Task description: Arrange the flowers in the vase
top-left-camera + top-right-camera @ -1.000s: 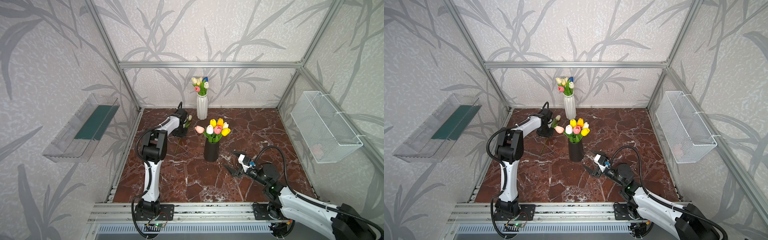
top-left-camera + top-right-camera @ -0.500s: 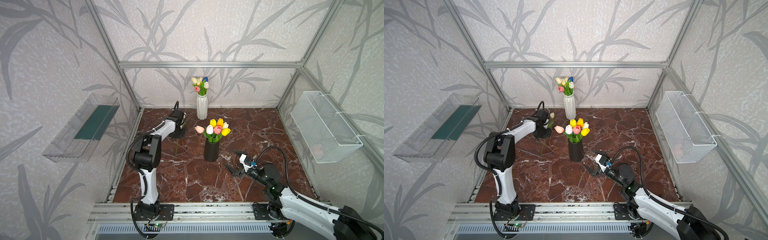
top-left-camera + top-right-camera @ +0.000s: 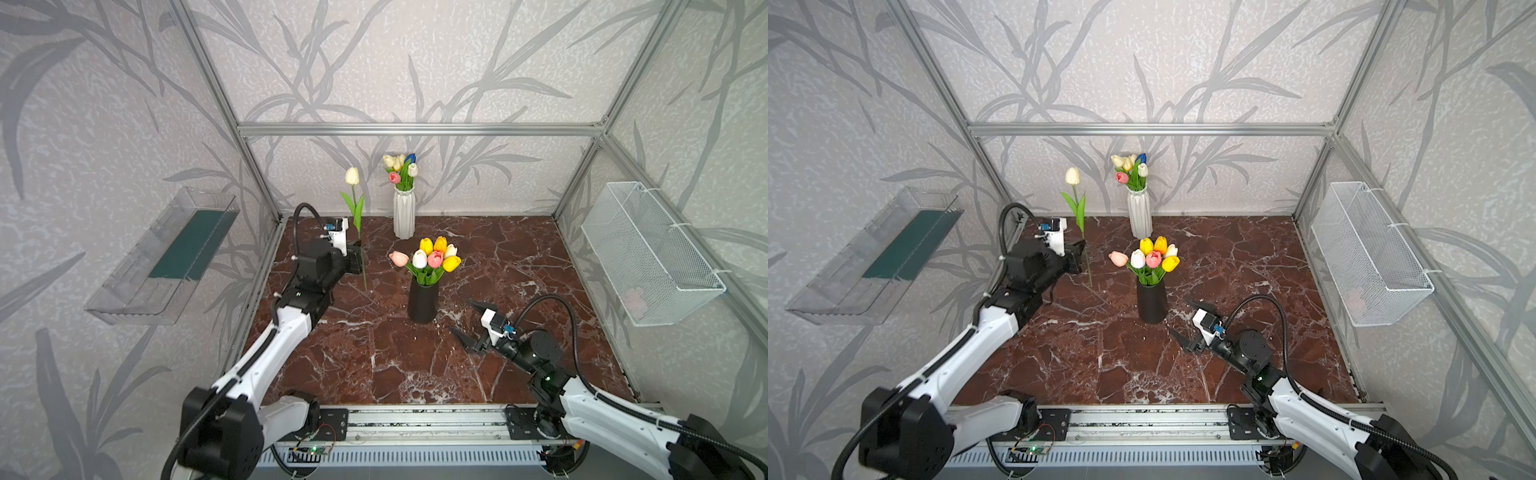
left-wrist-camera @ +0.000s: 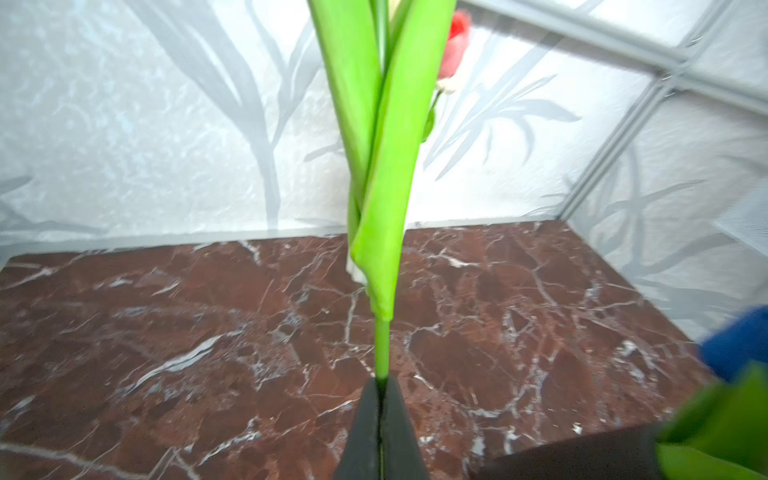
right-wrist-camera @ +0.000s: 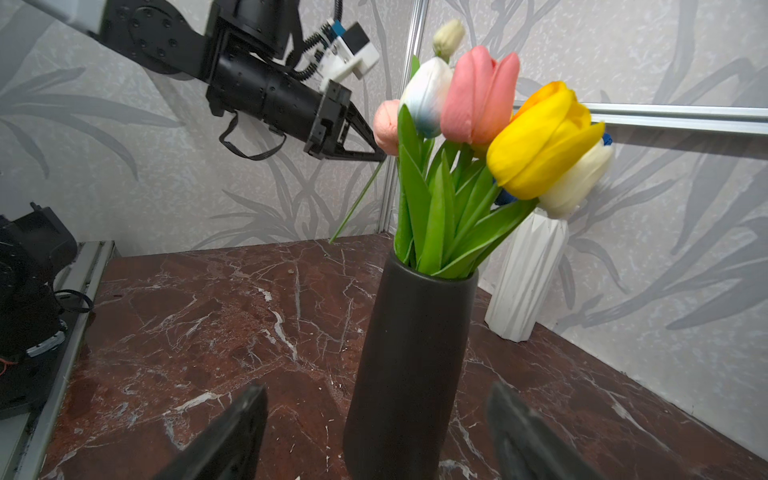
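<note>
Tulip (image 3: 352,176) now lifted upright off the worktop (image 3: 498,257), left fingers (image 4: 365,424) pinching its stem, ready for placing; right fingers (image 5: 232,432) spread.

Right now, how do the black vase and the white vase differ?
The black vase is a smooth cylinder; the white vase is ribbed with a narrowed neck. The black vase stands centrally; the white vase stands by the back wall. The black vase holds a fuller bunch than the white vase. Both stand upright and hold tulips.
</note>
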Motion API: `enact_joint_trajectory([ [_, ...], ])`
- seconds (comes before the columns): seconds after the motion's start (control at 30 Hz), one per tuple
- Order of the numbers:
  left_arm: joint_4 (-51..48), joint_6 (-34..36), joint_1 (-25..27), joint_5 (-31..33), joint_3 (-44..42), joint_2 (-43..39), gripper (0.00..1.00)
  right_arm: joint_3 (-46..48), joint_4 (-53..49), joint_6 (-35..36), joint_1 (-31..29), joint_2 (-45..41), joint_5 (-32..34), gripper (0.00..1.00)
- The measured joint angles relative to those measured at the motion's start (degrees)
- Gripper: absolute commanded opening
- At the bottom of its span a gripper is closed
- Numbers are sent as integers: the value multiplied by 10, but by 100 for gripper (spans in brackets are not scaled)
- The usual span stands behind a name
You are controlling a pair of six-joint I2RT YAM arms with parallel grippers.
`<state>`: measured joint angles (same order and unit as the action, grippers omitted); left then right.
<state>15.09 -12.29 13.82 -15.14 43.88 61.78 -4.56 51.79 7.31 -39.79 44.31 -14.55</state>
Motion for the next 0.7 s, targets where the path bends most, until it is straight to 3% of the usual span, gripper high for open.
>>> enact_joint_trajectory([
  [0.2, 130, -1, 42, -130, -73, -129, 0, 4, -7, -2, 0, -49, 9, 84],
  [0.37, 137, 38, 175, -180, -60, -174, 0, 4, -9, -2, 0, -58, 18, 84],
  [0.57, 188, 62, 297, -197, -36, -73, 0, 5, -11, -2, 0, -54, 19, 83],
  [0.7, 238, 64, 308, -185, -36, 14, 0, 6, -11, -2, 0, -54, 19, 83],
])
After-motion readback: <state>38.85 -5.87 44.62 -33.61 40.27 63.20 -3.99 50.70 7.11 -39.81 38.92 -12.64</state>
